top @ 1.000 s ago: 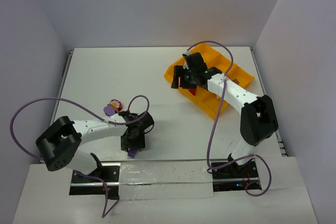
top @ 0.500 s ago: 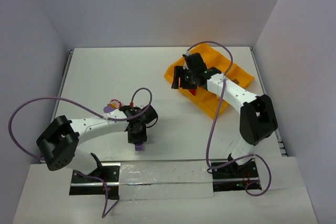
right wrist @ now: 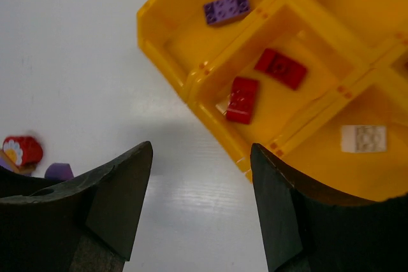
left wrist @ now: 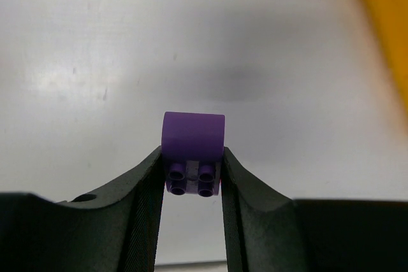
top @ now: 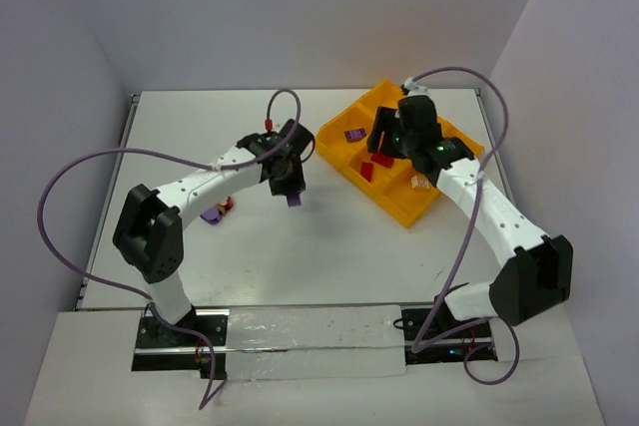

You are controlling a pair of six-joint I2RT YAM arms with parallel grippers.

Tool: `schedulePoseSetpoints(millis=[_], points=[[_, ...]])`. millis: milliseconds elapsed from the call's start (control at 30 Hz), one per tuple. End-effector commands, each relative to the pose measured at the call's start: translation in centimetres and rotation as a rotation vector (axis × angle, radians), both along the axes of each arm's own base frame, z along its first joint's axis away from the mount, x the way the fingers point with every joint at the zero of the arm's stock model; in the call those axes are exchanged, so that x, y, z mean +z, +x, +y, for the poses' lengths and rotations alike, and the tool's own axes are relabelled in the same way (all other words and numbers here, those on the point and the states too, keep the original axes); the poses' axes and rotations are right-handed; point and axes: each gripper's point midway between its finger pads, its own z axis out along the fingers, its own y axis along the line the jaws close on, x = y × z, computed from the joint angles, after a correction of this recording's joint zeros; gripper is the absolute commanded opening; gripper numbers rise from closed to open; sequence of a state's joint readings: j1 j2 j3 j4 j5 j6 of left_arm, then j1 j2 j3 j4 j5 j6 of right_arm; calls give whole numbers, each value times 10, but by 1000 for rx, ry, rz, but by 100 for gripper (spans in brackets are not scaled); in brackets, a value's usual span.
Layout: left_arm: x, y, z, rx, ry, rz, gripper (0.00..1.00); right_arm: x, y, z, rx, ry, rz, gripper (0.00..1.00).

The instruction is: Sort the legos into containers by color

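Left gripper [left wrist: 191, 165] pinches a purple lego [left wrist: 193, 133]; right gripper [right wrist: 201, 156] hangs spread above the tray [right wrist: 167, 62]

Light: bright, even, from above.
Shadows: soft grey patch on the table [left wrist: 229, 84] beyond the purple brick [left wrist: 193, 135].
Glare: pale sheen on the table in both wrist views.
Focus: tray [left wrist: 382, 17] edge blurred in the left wrist view.

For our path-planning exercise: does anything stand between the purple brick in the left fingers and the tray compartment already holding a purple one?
Nothing visible does: only bare table separates the held brick from that compartment. The right fingers hang open over the tray beside it, close enough to watch.
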State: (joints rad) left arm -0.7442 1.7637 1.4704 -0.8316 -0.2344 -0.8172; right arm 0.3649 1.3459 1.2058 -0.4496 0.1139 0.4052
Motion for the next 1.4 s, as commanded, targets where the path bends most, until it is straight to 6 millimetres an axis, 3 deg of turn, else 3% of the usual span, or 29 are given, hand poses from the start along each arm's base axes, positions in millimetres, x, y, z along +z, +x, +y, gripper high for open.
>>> schedulePoseSetpoints(millis=[0,33,100,267,300,567,600,667,700,733,800,833,967,1000,1067,1200,1333,1367], points=[[72,64,-52,-116,-170,-181,0,16,-6,-29,-133,-11,-72,70],[81,77,-60,-128,-190,-206,0,18,-9,-33,-153,-7,-83,70],[75,94,-77,-151,-207,-205,0,21,-15,-38,-175,-3,-98,70],[90,139,-115,-199,-305,-270,0,22,-25,-43,-181,-2,-93,70],[97,147,-119,-203,-331,-294,0,21,-27,-43,-183,1,-91,70],[89,194,-142,-224,-410,-419,0,34,-41,-50,-193,26,-144,70],[97,197,-143,-227,-426,-439,0,34,-42,-50,-192,23,-143,70],[85,205,-148,-230,-435,-436,0,34,-42,-51,-193,16,-137,70],[90,210,-152,-235,-454,-450,0,35,-42,-50,-186,20,-137,70],[77,213,-155,-239,-452,-434,1,34,-42,-49,-183,18,-132,70],[71,215,-161,-243,-476,-425,10,34,-42,-48,-181,22,-128,70],[66,215,-163,-247,-482,-418,21,33,-43,-48,-178,23,-125,70],[56,217,-163,-238,-483,-401,81,31,-44,-46,-172,26,-116,70],[58,216,-164,-245,-480,-405,91,30,-44,-46,-169,28,-112,70],[63,215,-161,-253,-470,-415,99,29,-45,-44,-164,33,-108,70],[87,208,-149,-260,-439,-446,98,26,-45,-41,-154,48,-102,70],[129,184,-115,-245,-369,-489,97,21,-44,-36,-138,59,-90,70],[115,180,-101,-225,-309,-472,94,20,-44,-34,-129,62,-86,70]])
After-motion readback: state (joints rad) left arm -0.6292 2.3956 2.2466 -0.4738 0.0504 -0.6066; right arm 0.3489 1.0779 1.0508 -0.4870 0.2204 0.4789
